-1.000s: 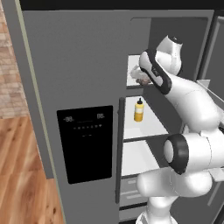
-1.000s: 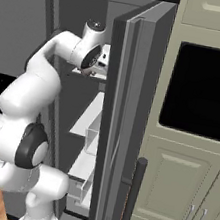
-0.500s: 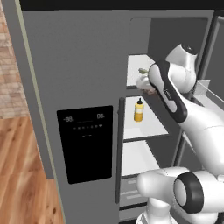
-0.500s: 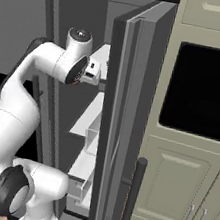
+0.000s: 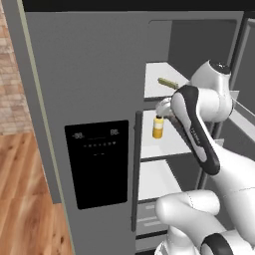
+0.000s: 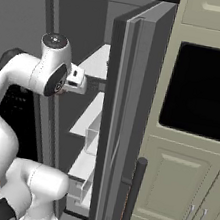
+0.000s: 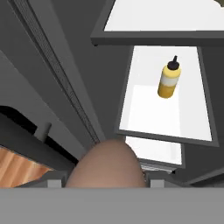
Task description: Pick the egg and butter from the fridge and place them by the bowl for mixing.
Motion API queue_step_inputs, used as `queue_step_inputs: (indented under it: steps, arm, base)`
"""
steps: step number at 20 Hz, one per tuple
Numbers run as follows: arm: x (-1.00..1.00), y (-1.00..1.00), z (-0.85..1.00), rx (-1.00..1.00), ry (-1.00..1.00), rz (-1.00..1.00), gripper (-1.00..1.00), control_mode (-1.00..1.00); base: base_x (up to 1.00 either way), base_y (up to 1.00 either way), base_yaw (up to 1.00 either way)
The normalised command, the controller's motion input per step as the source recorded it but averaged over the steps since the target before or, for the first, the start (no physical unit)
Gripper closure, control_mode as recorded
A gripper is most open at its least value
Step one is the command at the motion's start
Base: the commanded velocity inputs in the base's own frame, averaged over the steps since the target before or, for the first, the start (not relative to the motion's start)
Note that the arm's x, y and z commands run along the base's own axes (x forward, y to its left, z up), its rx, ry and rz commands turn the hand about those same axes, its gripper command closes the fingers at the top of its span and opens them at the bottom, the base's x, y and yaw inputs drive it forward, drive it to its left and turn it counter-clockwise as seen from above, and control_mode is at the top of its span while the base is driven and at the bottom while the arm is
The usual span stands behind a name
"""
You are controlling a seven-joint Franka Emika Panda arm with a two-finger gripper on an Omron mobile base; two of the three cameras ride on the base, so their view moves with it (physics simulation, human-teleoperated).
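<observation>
Holding the egg [image 7: 106,164] in the gripper [image 7: 105,177] at the fridge [image 5: 94,89] opening.
Left base view: butter [image 5: 168,83] lies lengthwise on the top shelf, just above the gripper. Hand view: jaws pinch the egg; a yellow bottle [image 7: 168,80] stands beyond.

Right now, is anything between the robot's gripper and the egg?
No. In the hand view the egg sits right between the gripper's two fingertips, so nothing separates them. Beyond it the fridge shelves hold a yellow bottle, and the butter lies on an upper shelf. The bowl can't be seen, so the way there can't be judged.
</observation>
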Motion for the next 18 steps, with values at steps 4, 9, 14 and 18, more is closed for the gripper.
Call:
queue_step_inputs:
  steps: [4, 9, 14, 18]
  arm:
    - [-0.59, 0.13, -0.17, -0.06, 0.00, 0.00, 1.00, -1.00]
    - [-0.37, 0.16, -0.13, -0.03, 0.00, 0.00, 1.00, -1.00]
    - [-0.29, 0.15, -0.10, -0.01, 0.02, 0.00, 1.00, -1.00]
    - [-0.29, 0.19, -0.14, 0.00, 0.00, 0.00, 1.00, -1.00]
  base:
    - [0.00, 0.00, 0.00]
    - [0.00, 0.00, 0.00]
    - [0.00, 0.00, 0.00]
    - [0.00, 0.00, 0.00]
